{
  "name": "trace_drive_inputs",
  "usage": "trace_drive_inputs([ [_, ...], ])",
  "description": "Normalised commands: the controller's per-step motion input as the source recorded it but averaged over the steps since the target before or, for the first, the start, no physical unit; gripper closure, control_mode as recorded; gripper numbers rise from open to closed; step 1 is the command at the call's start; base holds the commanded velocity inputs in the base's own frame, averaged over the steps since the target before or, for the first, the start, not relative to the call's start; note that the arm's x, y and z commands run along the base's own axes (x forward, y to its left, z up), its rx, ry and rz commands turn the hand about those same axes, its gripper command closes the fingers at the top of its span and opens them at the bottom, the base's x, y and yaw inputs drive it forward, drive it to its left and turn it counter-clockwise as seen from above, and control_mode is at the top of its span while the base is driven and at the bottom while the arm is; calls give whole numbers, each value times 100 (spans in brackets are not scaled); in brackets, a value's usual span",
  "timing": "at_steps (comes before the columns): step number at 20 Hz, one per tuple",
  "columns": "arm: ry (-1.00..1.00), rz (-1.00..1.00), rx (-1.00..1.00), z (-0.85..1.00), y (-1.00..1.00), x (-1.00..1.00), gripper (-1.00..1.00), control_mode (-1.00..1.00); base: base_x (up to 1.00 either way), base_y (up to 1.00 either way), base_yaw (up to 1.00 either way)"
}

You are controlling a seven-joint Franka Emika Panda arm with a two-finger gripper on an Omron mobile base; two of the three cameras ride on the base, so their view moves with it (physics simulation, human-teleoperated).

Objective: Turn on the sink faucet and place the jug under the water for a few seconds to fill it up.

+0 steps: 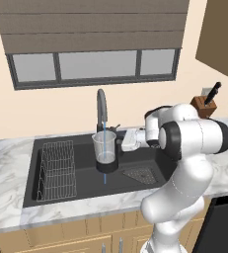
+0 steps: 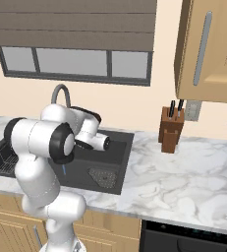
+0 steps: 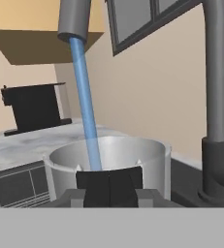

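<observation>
The dark gooseneck sink faucet [image 1: 101, 106] runs, and a thin blue stream of water [image 1: 104, 126] drops from its spout into the clear jug [image 1: 104, 148]. The jug hangs upright over the black sink [image 1: 81, 190], above its floor. A short length of the stream also shows below the jug. My gripper [image 1: 119, 143] reaches in from the right, shut on the jug's black side handle. In the hand view the handle [image 3: 109, 184] sits between my fingertips [image 3: 74, 196]. There the water [image 3: 87, 111] falls from the spout [image 3: 74, 19] inside the jug's rim [image 3: 108, 150].
A wire rack [image 1: 57, 170] fills the sink's left half and a grey drain strainer [image 1: 141, 174] lies at its right. A brown knife block [image 2: 171, 129] stands on the marble counter [image 2: 184, 182] to the right. The faucet stem [image 3: 215, 97] rises close beside the jug.
</observation>
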Motion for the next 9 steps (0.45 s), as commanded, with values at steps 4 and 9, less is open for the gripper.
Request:
trace_drive_inputs([
  [4, 0, 0, 0, 0, 0, 0, 100, -100, 0, 0, 0],
  [9, 0, 0, 0, 0, 0, 0, 100, -100, 0, 0, 0],
])
